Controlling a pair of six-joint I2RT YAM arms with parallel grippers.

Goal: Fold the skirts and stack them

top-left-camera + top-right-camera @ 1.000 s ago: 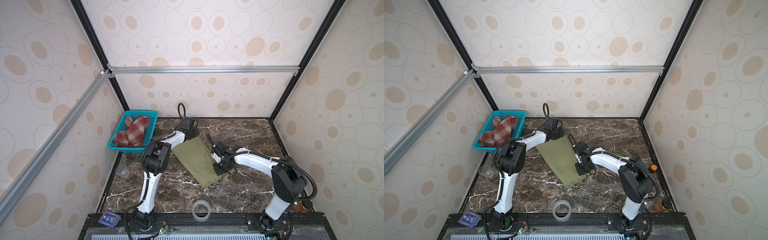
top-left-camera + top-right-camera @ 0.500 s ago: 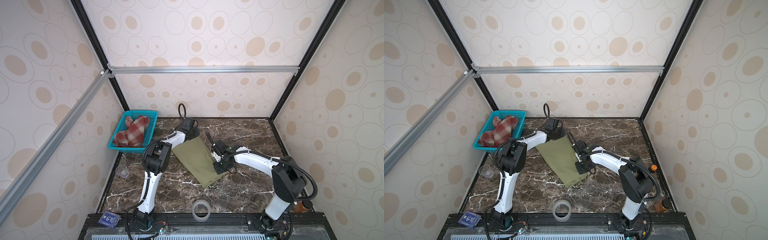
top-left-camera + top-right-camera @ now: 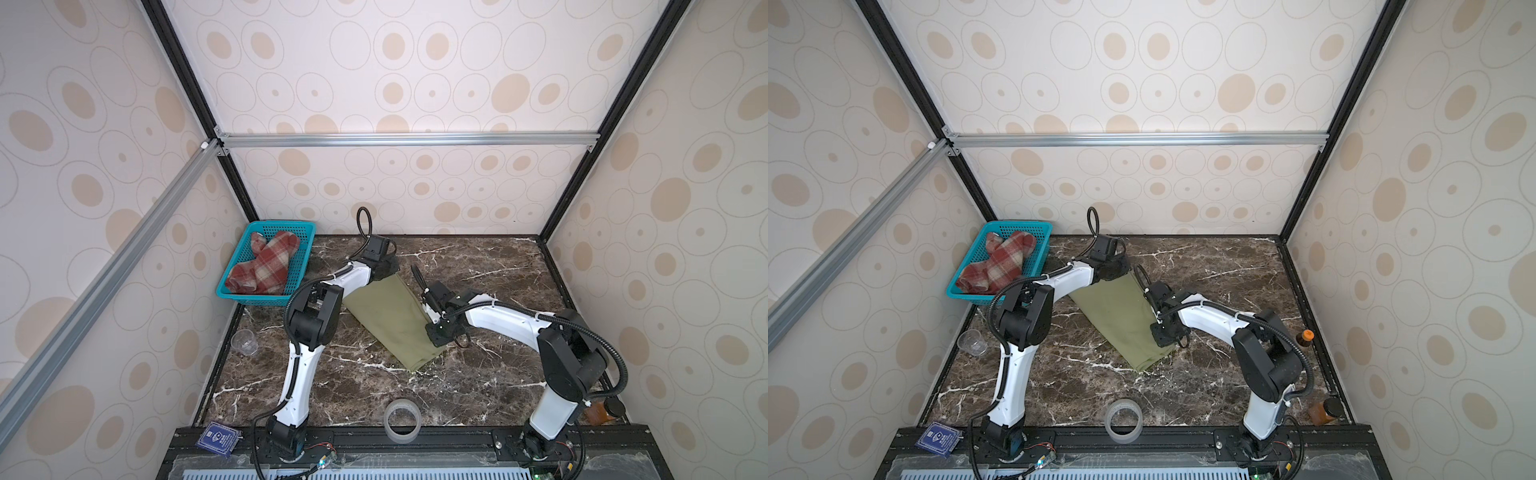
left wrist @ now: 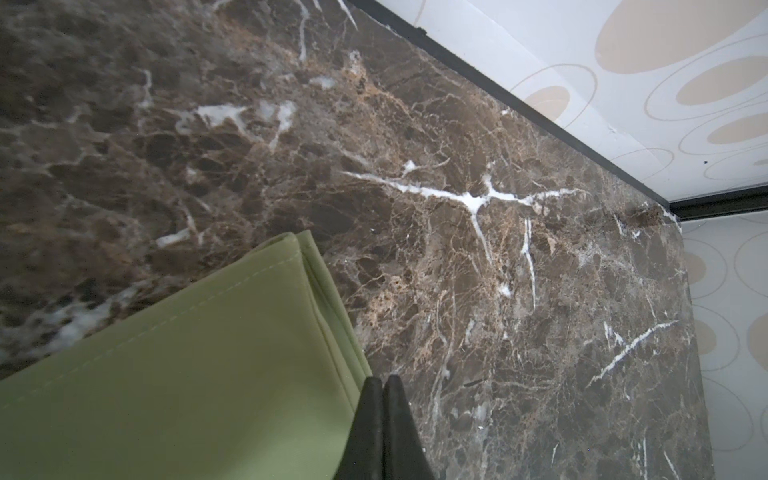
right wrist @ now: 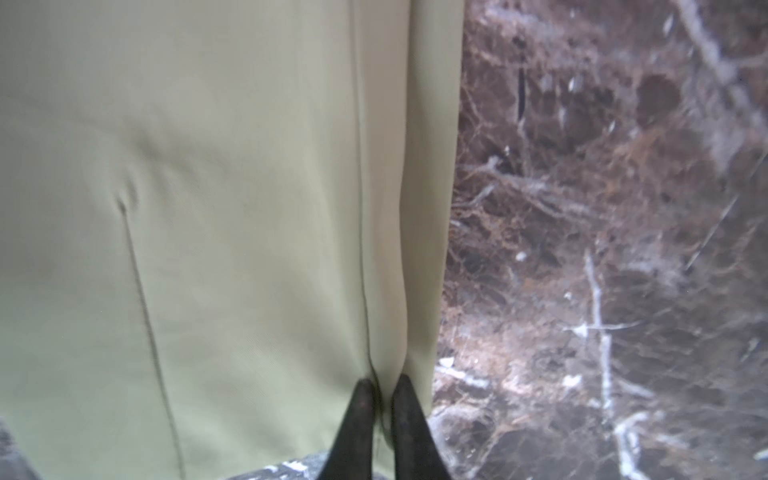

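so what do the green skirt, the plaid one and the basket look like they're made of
Green skirt: thin, smooth woven cloth, matte; it lies flat with crisp stitched hems in the left wrist view.
Plaid skirt: thicker, fuzzy, probably wool-like; it bunches in soft, bulky folds.
Basket: teal, apparently moulded plastic; rigid rim and open mesh walls.
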